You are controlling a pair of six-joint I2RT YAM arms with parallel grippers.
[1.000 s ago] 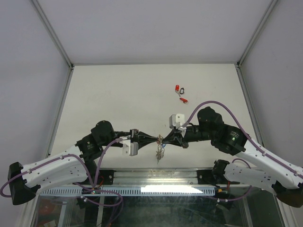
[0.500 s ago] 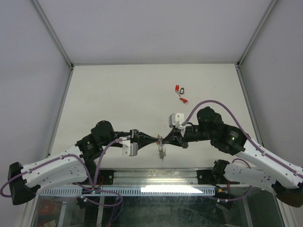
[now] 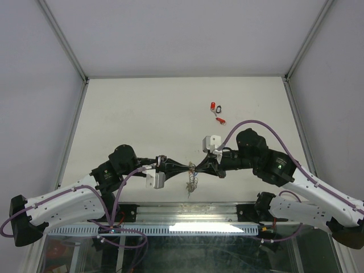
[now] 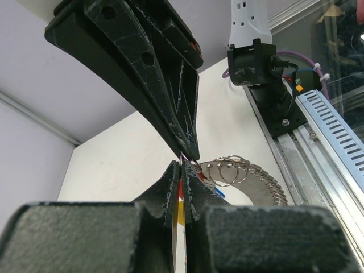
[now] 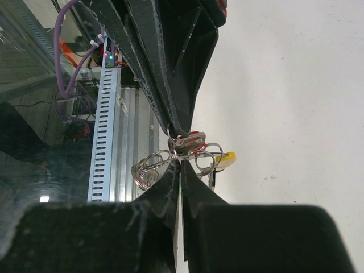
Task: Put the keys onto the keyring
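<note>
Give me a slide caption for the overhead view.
Left fingers and right fingers pinch the keyring together near the table's front edge; red-tagged keys lie loose beyond.

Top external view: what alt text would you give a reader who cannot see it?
Two robot arms reach inward from the bottom corners, the left gripper and right gripper shut tip to tip on the keyring, a small silvery tangle dangling between them. Loose red-tagged keys lie farther back on the pale table.
</note>
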